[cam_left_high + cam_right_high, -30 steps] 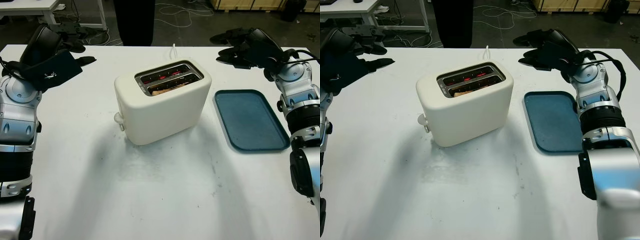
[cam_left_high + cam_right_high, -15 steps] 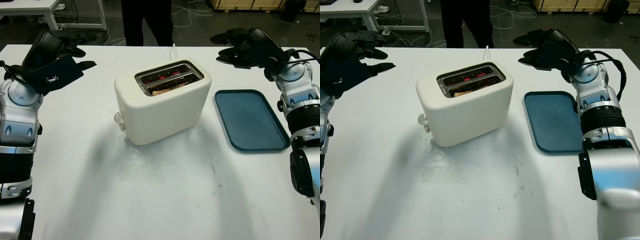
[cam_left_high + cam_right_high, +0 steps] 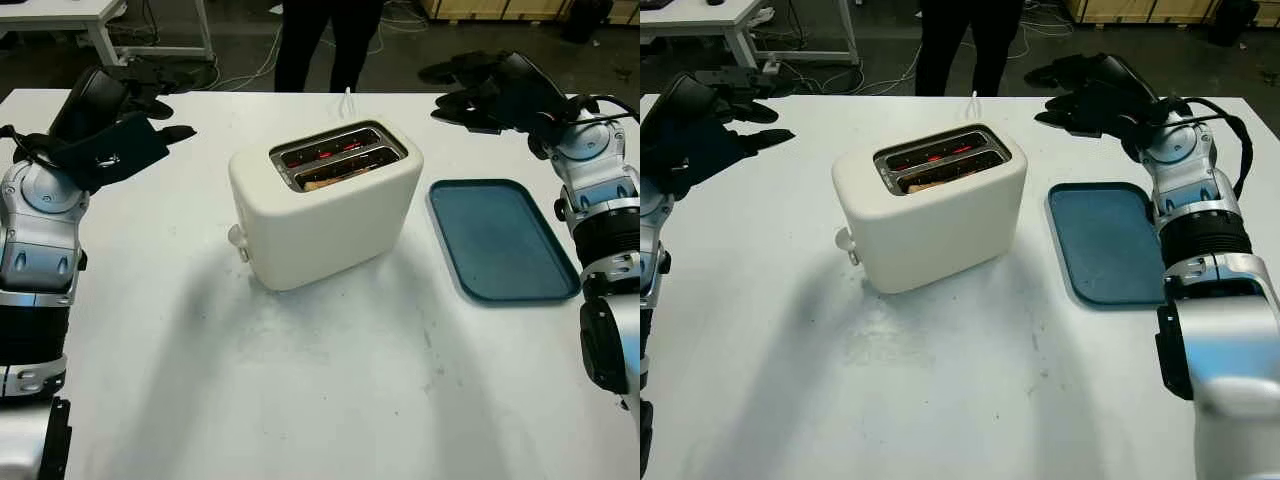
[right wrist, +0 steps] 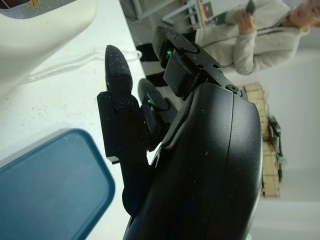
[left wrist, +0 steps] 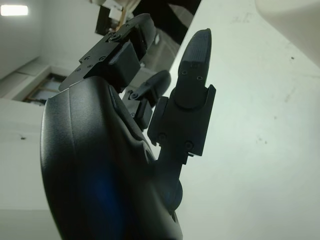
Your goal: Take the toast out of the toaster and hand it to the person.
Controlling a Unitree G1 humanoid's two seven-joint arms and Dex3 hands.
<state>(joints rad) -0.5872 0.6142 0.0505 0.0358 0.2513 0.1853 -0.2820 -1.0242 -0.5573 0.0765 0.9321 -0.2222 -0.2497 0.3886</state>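
A cream two-slot toaster (image 3: 325,205) stands mid-table, its elements glowing red. A slice of toast (image 3: 322,183) sits low in the near slot. My left hand (image 3: 140,105) is open, raised over the table's far left corner, well left of the toaster. Over the far right edge, beyond the tray, hangs my right hand (image 3: 465,85), open and holding nothing. A person in dark trousers (image 3: 330,45) stands behind the table's far edge.
A dark blue tray (image 3: 500,238) lies to the right of the toaster. The toaster's white cord (image 3: 348,100) runs off the far edge. The toaster's lever knob (image 3: 236,236) sticks out on its left end. Bare white table (image 3: 300,380) lies in front.
The person behind the table has stepped to the right. My left hand has dipped slightly. The right hand has lifted a little.
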